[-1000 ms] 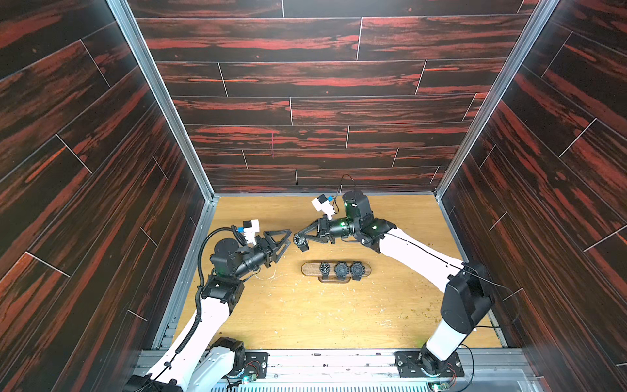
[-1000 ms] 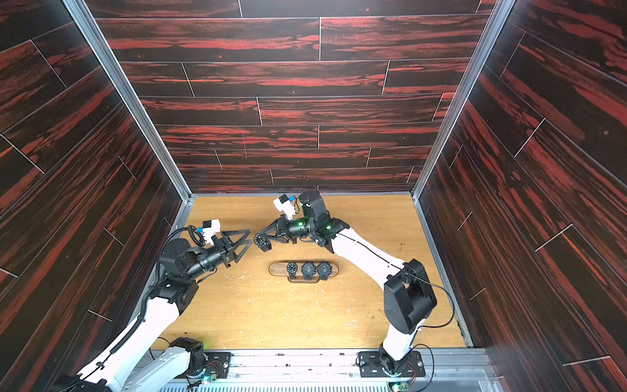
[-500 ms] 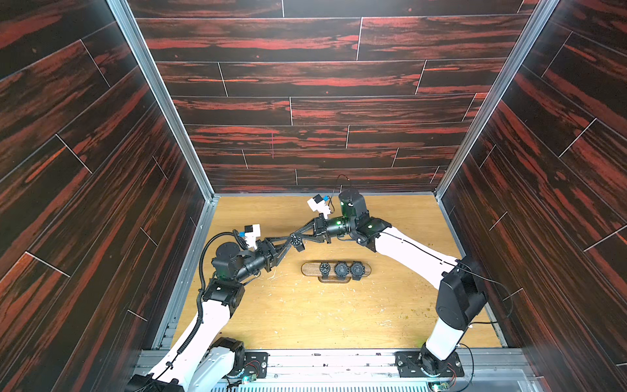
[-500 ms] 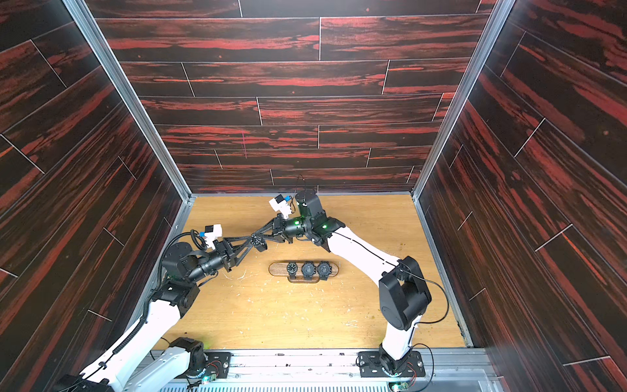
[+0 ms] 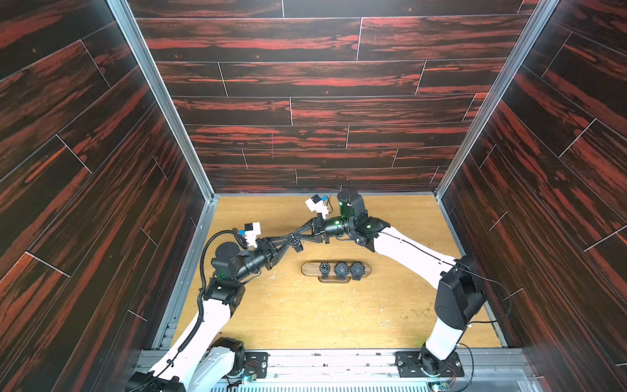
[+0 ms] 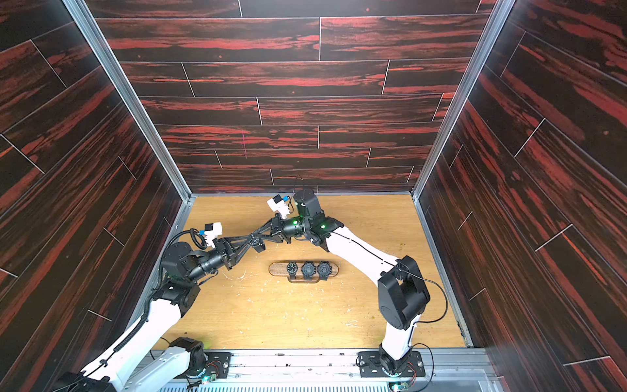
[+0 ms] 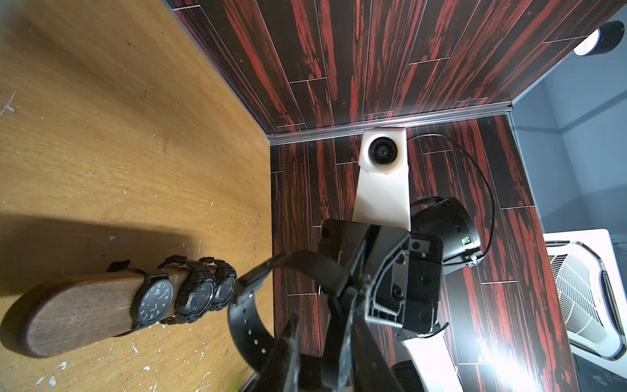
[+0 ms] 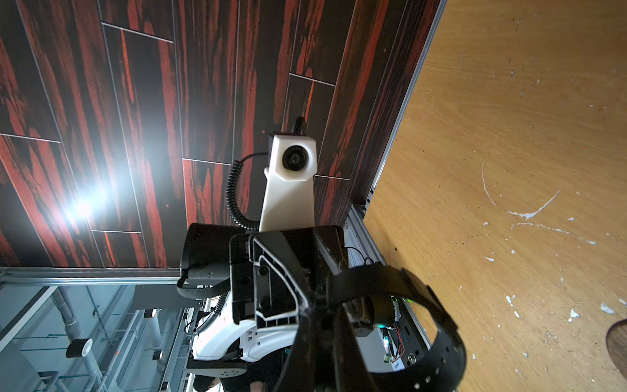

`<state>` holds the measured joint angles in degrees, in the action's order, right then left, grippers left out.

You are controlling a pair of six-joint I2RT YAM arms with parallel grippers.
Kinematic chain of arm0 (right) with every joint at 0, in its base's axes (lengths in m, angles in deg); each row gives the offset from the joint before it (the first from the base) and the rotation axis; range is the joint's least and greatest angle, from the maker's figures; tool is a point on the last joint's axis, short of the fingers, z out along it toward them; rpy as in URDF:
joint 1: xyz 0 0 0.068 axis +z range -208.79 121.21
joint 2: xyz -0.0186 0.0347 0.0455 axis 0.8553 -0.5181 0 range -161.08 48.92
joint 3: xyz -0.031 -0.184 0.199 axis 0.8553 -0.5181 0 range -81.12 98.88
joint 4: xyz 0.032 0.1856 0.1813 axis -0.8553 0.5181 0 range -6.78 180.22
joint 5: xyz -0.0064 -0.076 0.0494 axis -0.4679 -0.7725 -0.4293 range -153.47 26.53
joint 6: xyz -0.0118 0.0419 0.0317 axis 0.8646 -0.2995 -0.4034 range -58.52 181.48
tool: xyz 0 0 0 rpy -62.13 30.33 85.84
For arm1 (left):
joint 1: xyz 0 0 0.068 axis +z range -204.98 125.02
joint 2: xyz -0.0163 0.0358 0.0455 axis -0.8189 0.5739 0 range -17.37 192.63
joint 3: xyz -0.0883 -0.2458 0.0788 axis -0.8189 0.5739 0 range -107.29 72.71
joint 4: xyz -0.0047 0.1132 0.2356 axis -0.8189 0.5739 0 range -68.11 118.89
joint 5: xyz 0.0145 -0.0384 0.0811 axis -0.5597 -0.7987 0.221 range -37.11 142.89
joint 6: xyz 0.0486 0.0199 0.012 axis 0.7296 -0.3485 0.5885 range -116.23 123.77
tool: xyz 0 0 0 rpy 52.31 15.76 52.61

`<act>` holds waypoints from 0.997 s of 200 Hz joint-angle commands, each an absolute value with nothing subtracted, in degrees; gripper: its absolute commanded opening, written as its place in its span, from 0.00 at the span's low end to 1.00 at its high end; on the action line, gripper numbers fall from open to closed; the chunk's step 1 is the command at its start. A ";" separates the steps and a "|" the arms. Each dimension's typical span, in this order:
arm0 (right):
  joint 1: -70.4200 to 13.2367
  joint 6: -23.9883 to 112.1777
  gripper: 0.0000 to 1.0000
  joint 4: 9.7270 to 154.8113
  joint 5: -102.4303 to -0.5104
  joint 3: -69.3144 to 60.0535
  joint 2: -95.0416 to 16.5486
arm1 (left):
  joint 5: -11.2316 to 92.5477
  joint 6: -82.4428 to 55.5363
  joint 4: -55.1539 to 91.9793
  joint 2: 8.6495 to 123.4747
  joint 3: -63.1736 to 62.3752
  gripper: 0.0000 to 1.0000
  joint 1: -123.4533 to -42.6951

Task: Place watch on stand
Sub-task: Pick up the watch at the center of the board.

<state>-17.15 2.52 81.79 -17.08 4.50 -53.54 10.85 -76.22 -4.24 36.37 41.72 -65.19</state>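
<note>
A black, round-faced watch (image 5: 296, 242) with a holed strap hangs in the air at about ten o'clock from the long, flat, dark-brown wooden stand (image 5: 310, 269) with rounded ends, well clear of it and of the scratched light-wood table (image 5: 305, 322). The black right gripper (image 5: 300, 238) is clamped on the watch. The black left gripper (image 5: 287, 245) meets it from the opposite side with its jaws drawn narrow around the same piece. Whether they truly pinch it I cannot tell.

The main risk is the handover. If the right gripper lets go before the left has a firm hold, the watch probably drops to the table. If both pull at once, the case may twist or slip out of either hold.

The strap (image 8: 424, 305) curls in a loop off to one side. It could snag on a fingertip.

Three dark watches (image 5: 341, 269) already fill the bar from its middle to the three o'clock end, so only the nine o'clock end is bare. A loop brought in crooked could catch there, push the stand along or crowd the nearest watch.
</note>
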 commanded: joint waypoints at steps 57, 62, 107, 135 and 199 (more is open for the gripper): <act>-15.79 3.65 0.00 82.33 -16.62 7.38 -55.67 | 10.08 -75.71 -5.90 37.04 40.27 0.08 -65.03; -15.78 3.73 0.00 82.37 -16.62 7.38 -55.67 | 10.07 -75.69 -5.91 36.95 40.34 0.06 -65.08; -15.89 5.49 0.24 84.39 -17.60 5.79 -54.47 | 9.90 -74.35 -4.11 36.32 41.10 0.01 -65.08; -17.13 7.11 0.30 86.92 -19.77 3.44 -52.11 | 9.63 -72.11 -1.36 35.41 42.43 0.00 -65.08; -26.06 14.25 0.33 101.12 -31.39 -6.84 -40.50 | 8.60 -64.60 4.70 36.55 47.22 0.00 -65.05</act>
